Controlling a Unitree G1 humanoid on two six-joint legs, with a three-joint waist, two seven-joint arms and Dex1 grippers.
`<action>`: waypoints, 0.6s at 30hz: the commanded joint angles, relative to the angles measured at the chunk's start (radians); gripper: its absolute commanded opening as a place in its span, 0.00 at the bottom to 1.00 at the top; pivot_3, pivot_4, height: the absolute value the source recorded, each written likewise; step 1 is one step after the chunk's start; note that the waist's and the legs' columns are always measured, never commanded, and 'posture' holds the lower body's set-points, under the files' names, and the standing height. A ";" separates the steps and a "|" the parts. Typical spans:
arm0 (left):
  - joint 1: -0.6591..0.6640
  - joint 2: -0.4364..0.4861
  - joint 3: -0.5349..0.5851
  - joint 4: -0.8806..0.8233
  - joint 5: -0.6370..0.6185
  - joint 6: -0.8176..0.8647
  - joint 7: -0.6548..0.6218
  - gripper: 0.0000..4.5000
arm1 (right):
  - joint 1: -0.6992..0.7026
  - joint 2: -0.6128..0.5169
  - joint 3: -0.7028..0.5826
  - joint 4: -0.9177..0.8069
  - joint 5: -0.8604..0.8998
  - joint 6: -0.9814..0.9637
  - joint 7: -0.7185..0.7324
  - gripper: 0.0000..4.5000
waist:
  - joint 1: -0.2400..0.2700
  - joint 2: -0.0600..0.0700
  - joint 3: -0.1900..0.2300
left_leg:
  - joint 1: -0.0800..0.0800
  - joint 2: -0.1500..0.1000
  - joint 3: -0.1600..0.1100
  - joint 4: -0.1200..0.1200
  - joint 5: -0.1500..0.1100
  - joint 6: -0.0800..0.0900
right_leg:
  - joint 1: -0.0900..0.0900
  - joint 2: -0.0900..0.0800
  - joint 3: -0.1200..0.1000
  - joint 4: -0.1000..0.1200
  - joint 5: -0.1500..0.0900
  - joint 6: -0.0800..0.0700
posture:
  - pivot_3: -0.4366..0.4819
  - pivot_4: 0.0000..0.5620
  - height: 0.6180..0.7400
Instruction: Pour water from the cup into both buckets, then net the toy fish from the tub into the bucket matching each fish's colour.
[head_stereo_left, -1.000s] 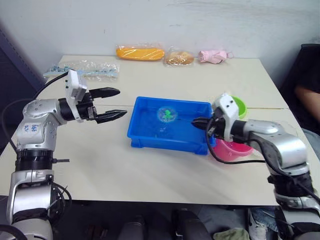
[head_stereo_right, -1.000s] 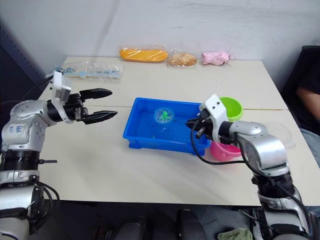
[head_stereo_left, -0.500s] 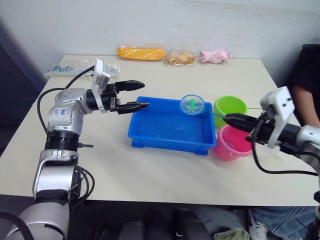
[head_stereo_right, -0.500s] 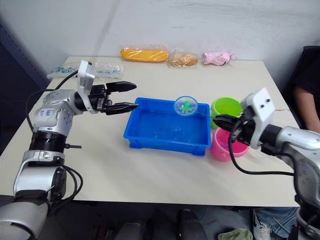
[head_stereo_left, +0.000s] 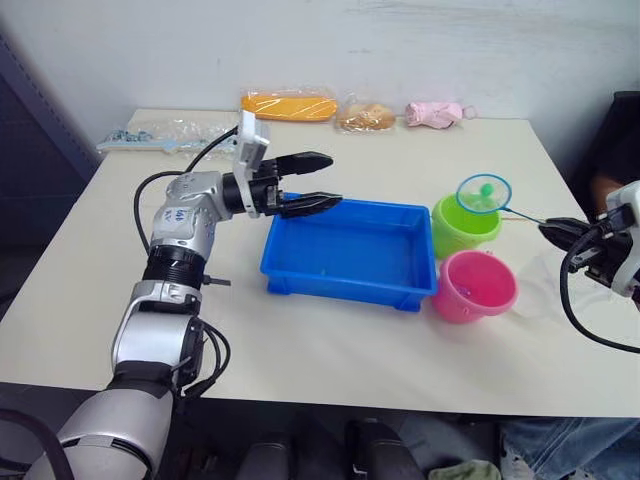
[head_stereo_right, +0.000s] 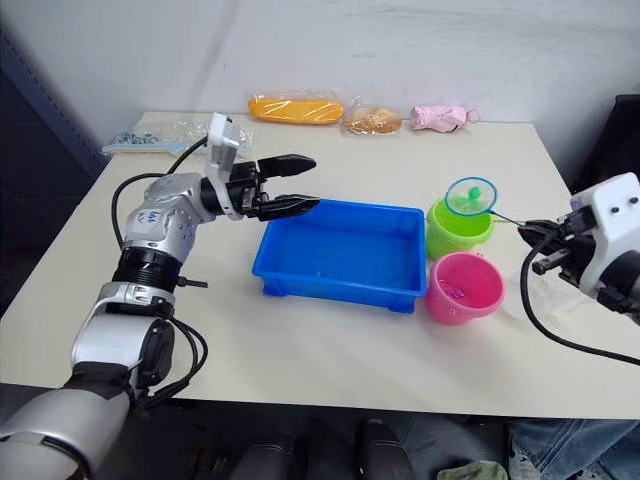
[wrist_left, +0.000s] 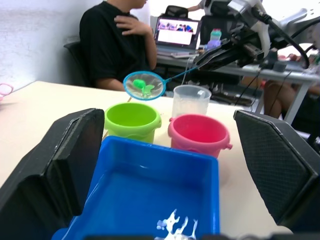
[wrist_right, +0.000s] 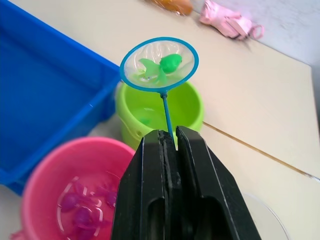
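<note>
**Green fish in net, held over green bucket**

My right gripper (wrist_right: 169, 150) has its fingers pinched together on the net's thin handle; the net (wrist_right: 159, 64) sticks straight out ahead of the fingertips. I see a green fish (wrist_right: 162, 65) lying in the hoop. The hoop hangs above the lime green bucket (head_stereo_left: 464, 226), not touching its rim, roughly over the mouth. There's a small green shape down inside that bucket too, can't tell exactly what.

Pink bucket (head_stereo_left: 473, 286) sits just beside the green one, nearer me, with several pink fish (wrist_right: 82, 203) in water at its bottom. Blue tub (head_stereo_left: 346, 253) is on the left of both buckets, touching or nearly so. Clear cup (wrist_left: 190, 100) stands behind the buckets in my left wrist view.

My left gripper (head_stereo_left: 318, 181) hovers at the tub's far left corner, fingers spread apart, holding nothing, well apart from the net.
</note>
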 joint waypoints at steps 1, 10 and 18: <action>-0.032 0.002 -0.003 0.030 0.029 -0.056 -0.013 1.00 | 0.021 -0.034 0.050 0.014 -0.132 -0.137 -0.048 0.00 | -0.001 0.000 0.000 | 0.000 0.000 0.000 0.000 0.000 0.000 | 0.000 0.000 0.000 0.000 0.000 0.000 | 0.48 0.27 1.00; -0.039 -0.028 -0.003 0.053 0.036 -0.074 -0.023 1.00 | 0.063 -0.080 0.235 0.082 -0.445 -0.459 -0.122 0.00 | 0.005 0.000 0.000 | 0.001 0.000 0.001 0.001 0.000 0.000 | 0.000 0.000 0.001 0.000 0.000 0.000 | 0.48 0.27 1.00; -0.026 -0.040 0.001 0.031 0.029 -0.060 -0.029 1.00 | 0.035 -0.125 0.319 0.155 -0.663 -0.666 -0.174 0.00 | 0.004 0.000 0.000 | 0.001 0.000 0.002 0.001 0.000 0.000 | 0.000 0.001 0.001 0.000 0.000 0.000 | 0.48 0.27 1.00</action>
